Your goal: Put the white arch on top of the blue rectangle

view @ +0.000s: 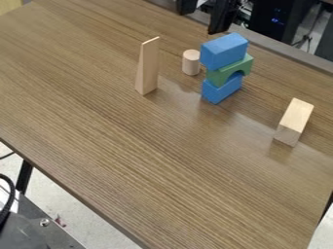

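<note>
The black gripper [200, 21] hangs at the top edge, just behind and above the block stack, open with its two fingers apart and no block between them. The blue rectangle [222, 52] lies on top of a green arch [226, 71], which rests on a lower blue block [221, 89]. Nothing lies on the upper blue rectangle's top face.
Left of the stack stand a small pale wooden cylinder [191, 62] and a tall, narrow wooden wedge [147, 66]. A pale wooden block [294, 121] lies to the right on the brown table [149, 160]. Dark equipment stands beyond the table's far edge.
</note>
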Motion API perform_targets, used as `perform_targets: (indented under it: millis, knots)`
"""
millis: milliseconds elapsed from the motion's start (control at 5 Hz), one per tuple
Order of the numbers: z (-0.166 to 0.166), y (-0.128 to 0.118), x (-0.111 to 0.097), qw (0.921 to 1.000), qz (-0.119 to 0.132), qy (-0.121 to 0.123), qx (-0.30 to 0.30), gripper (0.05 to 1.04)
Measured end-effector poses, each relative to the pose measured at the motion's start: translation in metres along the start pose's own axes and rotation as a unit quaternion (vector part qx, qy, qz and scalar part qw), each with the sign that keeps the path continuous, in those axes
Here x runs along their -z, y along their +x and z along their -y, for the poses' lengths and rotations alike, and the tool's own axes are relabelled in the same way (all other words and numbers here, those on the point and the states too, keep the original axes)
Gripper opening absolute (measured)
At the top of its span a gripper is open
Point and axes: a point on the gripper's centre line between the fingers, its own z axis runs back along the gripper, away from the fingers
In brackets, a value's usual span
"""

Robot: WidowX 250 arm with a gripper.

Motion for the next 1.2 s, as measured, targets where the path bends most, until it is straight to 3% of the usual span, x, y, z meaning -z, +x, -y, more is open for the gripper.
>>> perform_targets:
  millis: [200,400,800,1000,1200]
  knots:
    - [0.002,-0.001,0.014,0.9998,-0.021,-0.007,0.0,0.999]
    - [0.027,0.001,0.02,0.9993,-0.027,-0.009,0.023,0.999]
    - [0.099,-0.002,0.016,0.9962,0.0,0.016,0.086,0.999]
    - [0.123,0.003,0.022,0.9959,0.031,0.007,0.085,0.999]
    - [0.136,0.01,0.026,0.9967,0.056,-0.024,0.053,0.999]
